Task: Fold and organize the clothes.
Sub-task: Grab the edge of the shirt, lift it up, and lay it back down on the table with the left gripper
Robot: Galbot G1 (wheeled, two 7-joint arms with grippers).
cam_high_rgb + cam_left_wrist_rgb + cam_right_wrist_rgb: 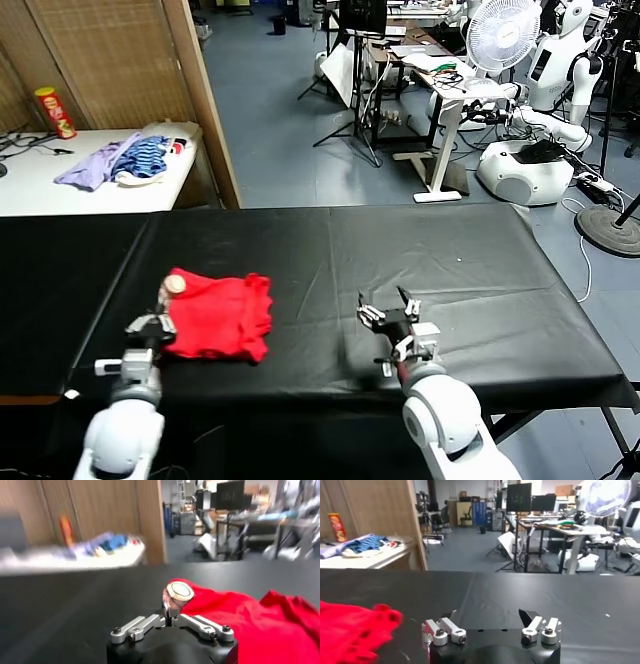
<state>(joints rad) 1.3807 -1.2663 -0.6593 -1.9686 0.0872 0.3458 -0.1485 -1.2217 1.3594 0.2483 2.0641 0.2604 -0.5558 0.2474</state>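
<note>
Red T-shirt [218, 315] edge pinched in left hand [171, 616], clear only there; right hand [398, 322] spread, holding nothing.

Even, fairly bright indoor light filled the room, and the black table cover [330, 270] showed only soft sheen and faint shadows. The left wrist view was smeared by motion blur, worst on the white side table [75, 560] behind. In the right wrist view the red shirt [350, 630] was blurred.
</note>
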